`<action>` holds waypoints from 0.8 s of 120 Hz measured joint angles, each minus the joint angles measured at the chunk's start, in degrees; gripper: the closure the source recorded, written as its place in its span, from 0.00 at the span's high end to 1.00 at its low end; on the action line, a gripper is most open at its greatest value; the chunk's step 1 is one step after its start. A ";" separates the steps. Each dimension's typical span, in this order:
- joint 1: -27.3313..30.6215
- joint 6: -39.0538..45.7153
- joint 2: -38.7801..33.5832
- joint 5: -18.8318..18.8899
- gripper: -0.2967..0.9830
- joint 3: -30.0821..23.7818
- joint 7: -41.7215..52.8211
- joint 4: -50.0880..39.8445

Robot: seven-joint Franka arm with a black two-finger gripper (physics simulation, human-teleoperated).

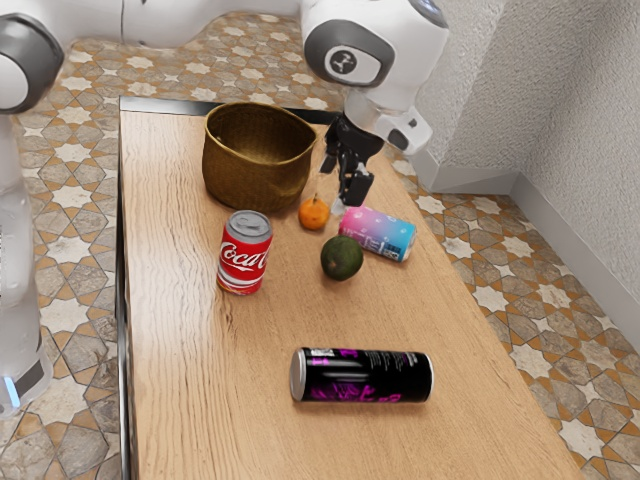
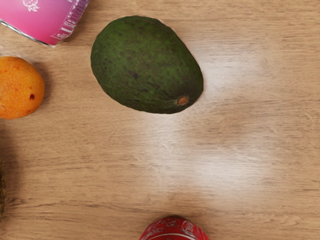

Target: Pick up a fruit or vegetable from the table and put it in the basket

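Avocado: probably firm, weighty, slippery; grasp across its narrower width.
Orange: probably light, slightly springy; grasp around its middle.
Tool: spread, empty.

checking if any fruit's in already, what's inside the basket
Inside the basket, the far inner wall can be seen, with nothing against it. The near wall covers the bottom, so anything lying low there cannot be seen.
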 joint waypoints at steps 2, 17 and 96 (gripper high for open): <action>0.43 0.74 -0.09 0.13 0.77 -0.22 0.07 0.11; 1.27 4.82 -0.31 0.61 0.77 -0.48 0.42 0.02; 4.13 10.28 2.44 -9.58 0.77 2.27 -18.35 -4.77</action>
